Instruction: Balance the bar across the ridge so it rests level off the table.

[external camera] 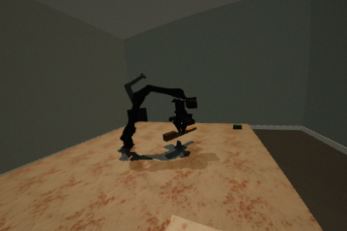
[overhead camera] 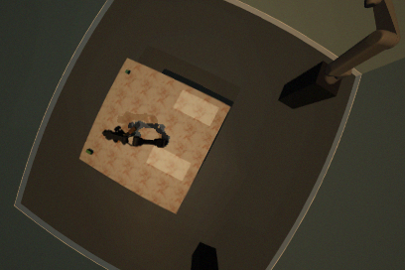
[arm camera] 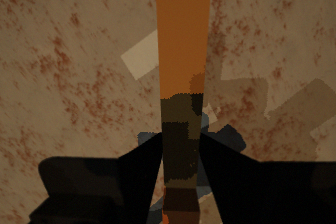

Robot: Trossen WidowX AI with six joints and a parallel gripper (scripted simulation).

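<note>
1. Pinching the orange bar (overhead camera: 131, 130) (external camera: 171, 136) (arm camera: 182, 52), the gripper (overhead camera: 128, 132) (external camera: 181, 131) (arm camera: 180, 137) had one finger against each of its long sides.
2. The bar was up in the air over the table (overhead camera: 151, 194) (external camera: 95, 191) (arm camera: 97, 107). Seen from above, it lay between the middle of the table and the edge joining the top and left corners, nearer that edge than the right corner.
3. In the exterior view the bar sloped, its left end showing lower than its right.
4. Shadows of arm and bar fell on the table top beneath them.
5. A small dark shape (external camera: 179, 145) showed under the bar in the exterior view; whether it was the ridge could not be told.
6. One small green block (overhead camera: 128, 71) sat near the table's top corner in the top view, and a second green block (overhead camera: 89, 151) (external camera: 237, 126) near its left corner.
7. Two pale patches, one (overhead camera: 197, 107) and another (overhead camera: 169, 164), brightened the table toward its right-hand edge.
</note>
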